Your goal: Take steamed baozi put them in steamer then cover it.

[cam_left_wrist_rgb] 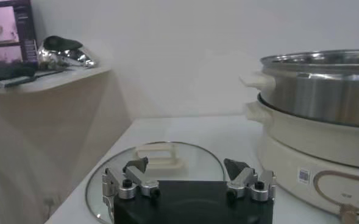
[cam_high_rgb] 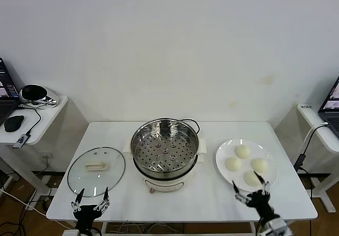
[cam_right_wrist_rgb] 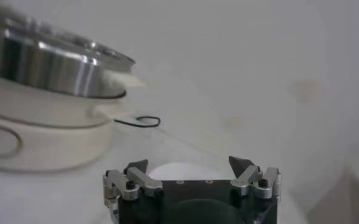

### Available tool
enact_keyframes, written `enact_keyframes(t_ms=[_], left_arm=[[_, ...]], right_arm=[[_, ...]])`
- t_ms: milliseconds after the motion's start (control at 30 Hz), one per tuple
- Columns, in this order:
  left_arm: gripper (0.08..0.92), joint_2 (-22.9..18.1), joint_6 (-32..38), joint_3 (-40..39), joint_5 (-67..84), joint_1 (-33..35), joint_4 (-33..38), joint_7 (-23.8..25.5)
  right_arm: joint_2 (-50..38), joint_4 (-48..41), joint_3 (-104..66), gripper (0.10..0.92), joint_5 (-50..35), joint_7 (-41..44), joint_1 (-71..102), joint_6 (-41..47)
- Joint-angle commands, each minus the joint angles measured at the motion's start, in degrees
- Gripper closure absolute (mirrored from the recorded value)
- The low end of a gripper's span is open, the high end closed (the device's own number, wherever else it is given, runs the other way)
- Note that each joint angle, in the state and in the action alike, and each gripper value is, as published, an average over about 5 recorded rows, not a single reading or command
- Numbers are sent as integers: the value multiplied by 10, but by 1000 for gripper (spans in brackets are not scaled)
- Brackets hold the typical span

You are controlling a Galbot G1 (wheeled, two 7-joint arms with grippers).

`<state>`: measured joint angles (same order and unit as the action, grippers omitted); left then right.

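Left pincer (cam_high_rgb: 91, 201): spread, empty, at the white desk's (cam_high_rgb: 175, 199) near edge.
Right pincer (cam_high_rgb: 252, 190): spread, empty, just before the white plate (cam_high_rgb: 226, 168).
Cover: round clear glass lid (cam_high_rgb: 96, 171), flat on the desk; likely heavy, slippery, breakable, best gripped by its cream handle.
Baozi: four cream-white dough buns (cam_high_rgb: 242, 151) on the plate; soft, light, want a gentle grip.
Steamer: shiny steel pot (cam_high_rgb: 164, 148), centre, uncovered, tray bare.

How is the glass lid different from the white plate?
The glass lid is see-through, the white plate is solid white. The lid lies left of the steamer, the plate right of it. The lid carries only its cream handle, the plate holds four buns. Both are round and lie flat on the table.
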<state>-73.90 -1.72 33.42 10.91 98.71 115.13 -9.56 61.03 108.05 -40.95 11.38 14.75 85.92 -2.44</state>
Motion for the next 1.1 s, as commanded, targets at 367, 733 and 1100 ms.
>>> enact_keyframes(t_ms=[367, 733, 1100], left_arm=[[177, -2, -10, 33, -43, 4, 28, 16], [177, 3, -15, 50, -45, 1, 30, 14], [177, 1, -14, 65, -48, -5, 30, 14]], right_arm=[[-316, -199, 235, 203, 122, 322, -438, 141], [-254, -411, 593, 203, 77, 486, -770, 92], [-137, -548, 686, 203, 109, 538, -850, 20]])
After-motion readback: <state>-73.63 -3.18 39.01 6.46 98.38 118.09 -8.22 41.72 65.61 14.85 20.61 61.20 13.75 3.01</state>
